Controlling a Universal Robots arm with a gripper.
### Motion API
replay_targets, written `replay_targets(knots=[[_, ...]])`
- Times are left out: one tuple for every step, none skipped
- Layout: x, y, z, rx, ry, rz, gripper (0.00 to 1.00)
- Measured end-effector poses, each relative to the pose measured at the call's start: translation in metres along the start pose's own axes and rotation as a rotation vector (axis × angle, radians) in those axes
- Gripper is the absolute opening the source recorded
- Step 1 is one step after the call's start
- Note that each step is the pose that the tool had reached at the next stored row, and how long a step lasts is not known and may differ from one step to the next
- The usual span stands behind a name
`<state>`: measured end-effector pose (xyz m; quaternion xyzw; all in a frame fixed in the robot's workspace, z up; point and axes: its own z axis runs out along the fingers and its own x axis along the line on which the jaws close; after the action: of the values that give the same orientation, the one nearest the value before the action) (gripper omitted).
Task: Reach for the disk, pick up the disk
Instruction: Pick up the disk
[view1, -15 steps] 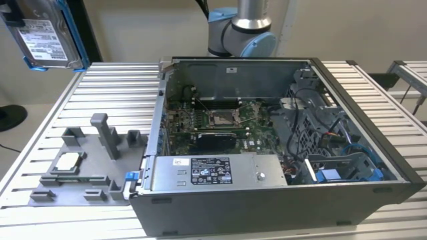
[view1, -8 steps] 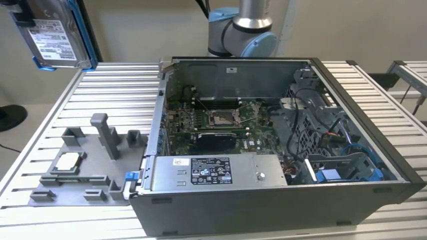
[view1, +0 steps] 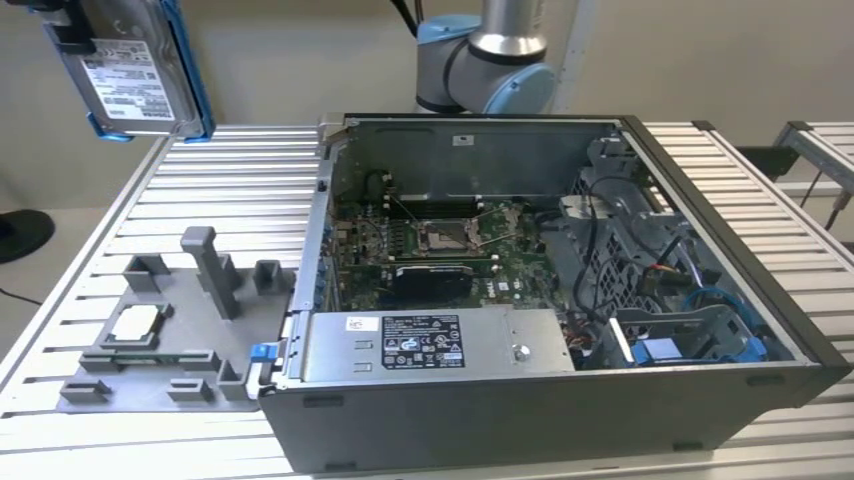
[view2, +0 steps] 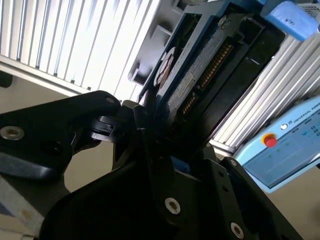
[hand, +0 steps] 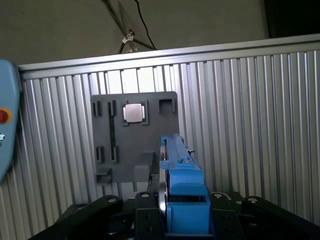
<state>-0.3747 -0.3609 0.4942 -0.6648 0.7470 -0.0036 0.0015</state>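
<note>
Exterior view's far left, high up: disk (view1: 134, 68) hangs in the air, label side to the camera, well above the desk (view1: 227, 190) and off its left corner. Hand (hand: 182, 217) is closed on one end of it. In the first wrist view the dark fingers (hand: 146, 220) sit to either side of the blue rail, and the disk runs out edge-on from them.

Handling, my judgement: a rigid metal body, dense for its size, with smooth faces that could slide under a loose grip. It is shock-sensitive, and the circuit board side seen in the second wrist view should be spared pressure. The plastic rails or the long edges look the safest hold.

Moving right: grey fixture plate (view1: 200, 350) lies on the desk with a small square chip (view1: 138, 323) seated in it and upright posts beside. Directly under the disk nothing is seen to obstruct.

Further right: open computer case (view1: 747, 330), with a grey stickered box (view1: 427, 345) at its near edge, motherboard (view1: 441, 240) inside, and blue cables (view1: 714, 300) at the far end. Arm base (view1: 487, 60) stands behind the case.
</note>
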Motion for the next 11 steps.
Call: replay_targets(knots=[[-0.0003, -0.0023, 0.0, 0.0, 0.0, 0.0, 0.0], [-0.0005, -0.0048, 0.0, 0.0, 0.0, 0.0, 0.0], [-0.0008, -0.0071, 0.0, 0.0, 0.0001, 0.0, 0.0], [-0.0011, -0.0095, 0.0001, 0.0, 0.0001, 0.0, 0.0], [-0.0014, -0.0118, 0.0001, 0.0, 0.0, 0.0, 0.0], [-0.0017, -0.0142, 0.0001, 0.0, 0.0001, 0.0, 0.0], [-0.0019, -0.0166, 0.0001, 0.0, 0.0, 0.0, 0.0], [-0.0022, -0.0189, 0.0001, 0.0, 0.0, 0.0, 0.0], [-0.0025, -0.0216, 0.0002, 0.0, 0.0, 0.0, 0.0], [-0.0028, -0.0237, 0.0002, 0.0, 0.0, 0.0, 0.0], [-0.003, -0.0261, 0.0002, 0.0, 0.0001, 0.0, 0.0]])
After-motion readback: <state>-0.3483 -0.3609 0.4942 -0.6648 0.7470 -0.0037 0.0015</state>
